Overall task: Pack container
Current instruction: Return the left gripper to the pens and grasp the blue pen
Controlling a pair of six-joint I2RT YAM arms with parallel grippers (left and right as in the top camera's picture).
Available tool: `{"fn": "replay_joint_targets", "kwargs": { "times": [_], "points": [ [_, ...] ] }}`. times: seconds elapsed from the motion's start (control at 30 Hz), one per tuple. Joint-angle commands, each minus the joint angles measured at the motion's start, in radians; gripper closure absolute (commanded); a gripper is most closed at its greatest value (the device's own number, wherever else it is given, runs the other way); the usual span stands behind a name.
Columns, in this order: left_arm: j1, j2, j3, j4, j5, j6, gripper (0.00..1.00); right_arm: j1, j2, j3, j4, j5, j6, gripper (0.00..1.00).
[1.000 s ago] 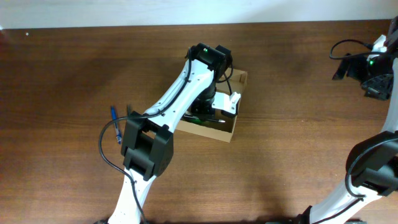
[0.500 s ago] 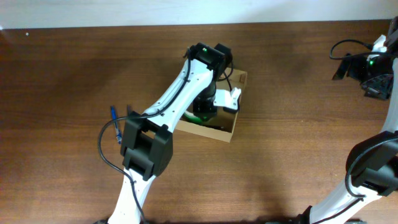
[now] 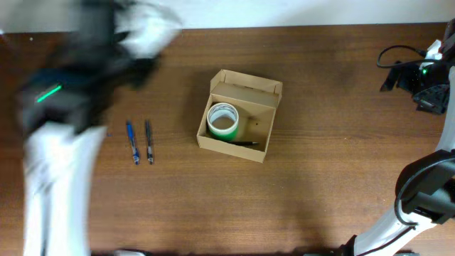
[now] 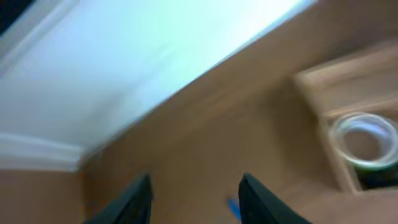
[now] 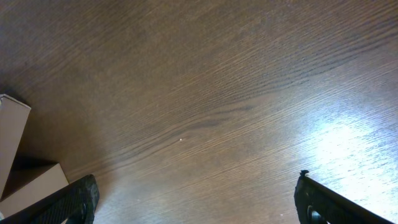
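Sitting mid-bench, container (image 3: 231, 149) open-topped, flap raised at far edge, green tape roll (image 3: 223, 121) inside left half | blue pen (image 3: 132, 141) and dark pen (image 3: 149, 141) parallel, well left of it | left arm (image 3: 64, 99) blurred at far-left corner, left jaws spread, empty | right jaws spread wide over bench (image 5: 217, 93) by right edge

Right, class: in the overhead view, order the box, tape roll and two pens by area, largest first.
1. container
2. tape roll
3. blue pen and black pen: they look alike, so unranked.
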Motion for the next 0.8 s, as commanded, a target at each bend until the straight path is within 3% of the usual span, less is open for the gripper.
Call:
{"fn": "replay_joint_targets", "kwargs": {
  "times": [0.0, 0.13, 0.33, 0.77],
  "points": [
    [0.134, -0.007, -0.166, -0.019, -0.008, -0.307, 0.56, 0.005, 0.003, -0.002, 0.0, -0.009, 0.005, 0.01],
    [0.229, 0.023, -0.396, -0.017, -0.008, -0.454, 0.55, 0.005, 0.003, -0.002, 0.0, -0.009, 0.005, 0.01],
    [0.252, 0.143, -0.635, 0.047, 0.043, -0.454, 0.49, 0.005, 0.003, -0.002, 0.0, -0.009, 0.005, 0.01],
    [0.252, 0.295, -0.697, 0.208, 0.122, -0.479, 0.44, 0.005, 0.003, -0.002, 0.0, -0.009, 0.005, 0.01]
  ]
}}
